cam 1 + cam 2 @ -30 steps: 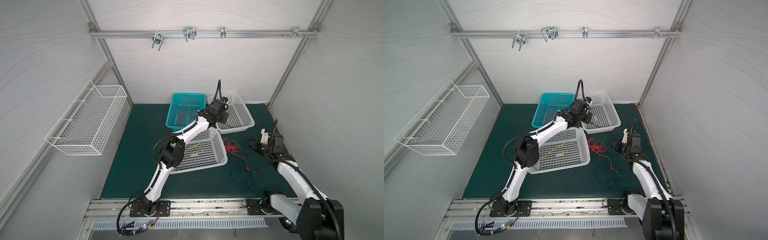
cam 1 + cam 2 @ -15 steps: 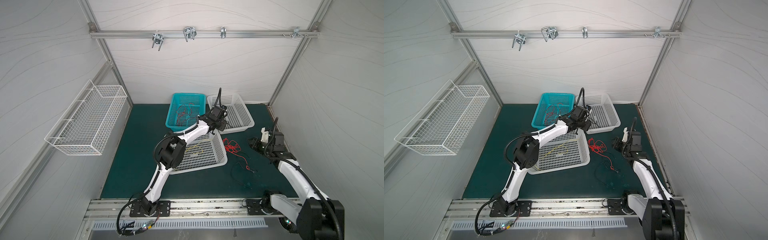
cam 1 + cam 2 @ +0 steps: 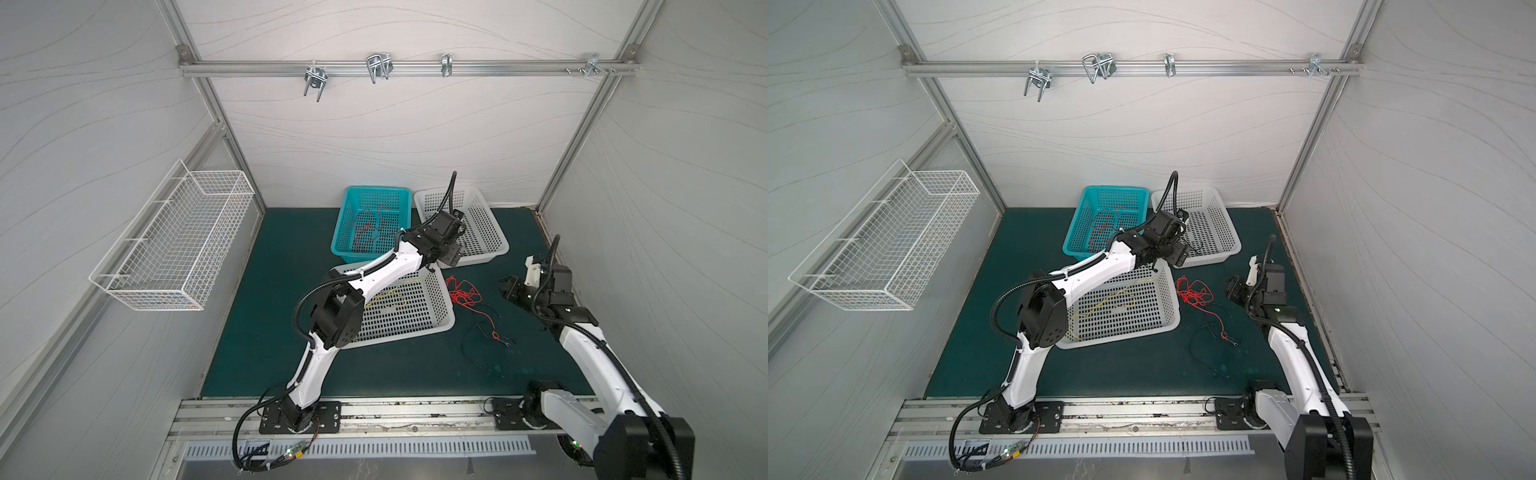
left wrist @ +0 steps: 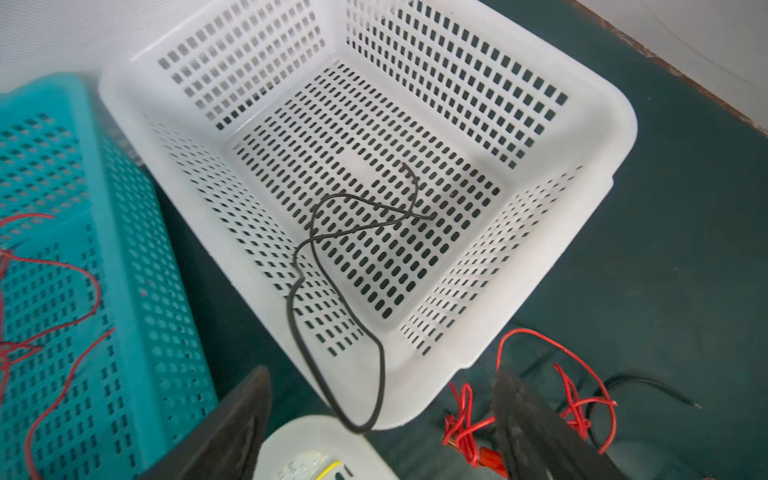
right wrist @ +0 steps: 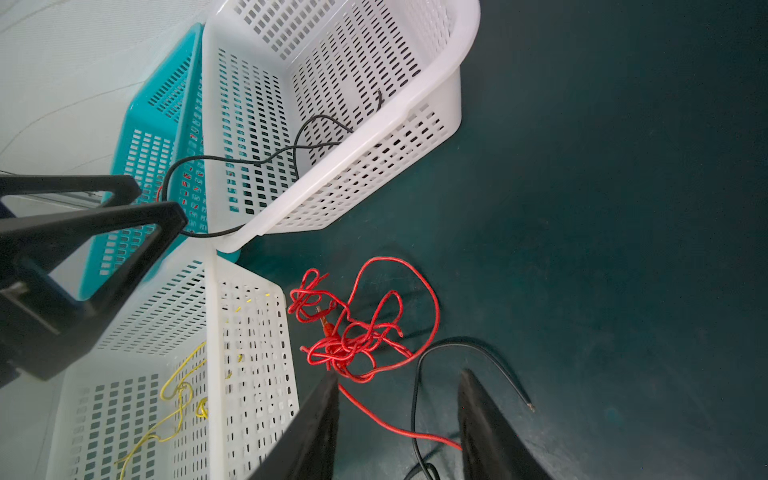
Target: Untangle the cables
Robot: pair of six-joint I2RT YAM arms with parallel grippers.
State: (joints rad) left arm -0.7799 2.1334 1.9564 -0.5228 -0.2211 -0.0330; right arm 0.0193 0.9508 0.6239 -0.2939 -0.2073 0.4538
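Of the cables, a red tangle (image 3: 463, 293) (image 5: 345, 332) lies on the green mat with a thin black cable (image 3: 478, 332) (image 5: 415, 395) trailing from it. Another black cable (image 4: 332, 291) (image 5: 257, 160) lies in the back white basket (image 3: 503, 245), its loop draped out over the near corner. My left gripper (image 3: 451, 255) (image 4: 380, 382) hovers open just above that corner and holds nothing. My right gripper (image 3: 509, 289) (image 5: 399, 378) stands open to the right of the red tangle, with red and black strands on the mat below its fingers.
A yellow cable (image 3: 390, 297) lies in the near white basket (image 3: 451, 322). Red cables (image 3: 368, 226) lie in the teal basket (image 3: 376, 189) at the back. A wire basket (image 3: 174, 241) hangs on the left wall. A rail with hooks (image 3: 378, 68) crosses overhead.
My left gripper has opened and let go of the black cable. It has drawn back from over the back white basket to its near corner. The right arm has moved only slightly.
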